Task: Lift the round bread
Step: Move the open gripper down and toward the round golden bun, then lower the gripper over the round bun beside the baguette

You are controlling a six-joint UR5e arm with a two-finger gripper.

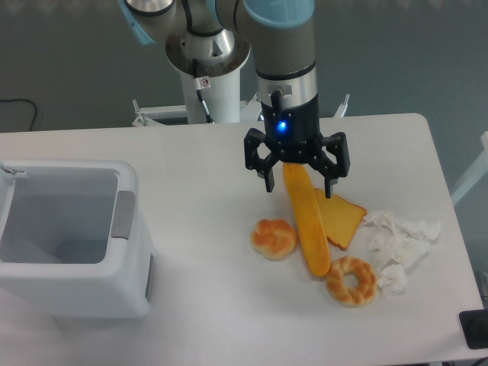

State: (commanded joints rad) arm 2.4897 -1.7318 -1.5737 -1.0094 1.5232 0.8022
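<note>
1. At the far left a white bin (69,236) stands on the table (191,160), well apart from the food.
2. Right of the table's middle lies the round bread (274,239), a small golden-orange bun with paler cream swirls and a knotted top, no hole. It rests flat on the table, untouched, just left of the long loaf (306,221).
3. My gripper (298,179) hangs above the far end of that loaf, farther back than the bun and a little to its right. Its fingers are spread wide and hold nothing.
4. Right of the loaf lie a toast slice (343,217), a ring-shaped bread (351,280) nearer the front, and crumpled tissue (396,244) furthest right.
5. I judge the task barely begun: nothing is grasped or lifted. What remains is to shift left and nearer, come down over the bun, close on it and raise it.
6. The loaf sits close beside the bun, so my finger on that side has little room there.
</note>
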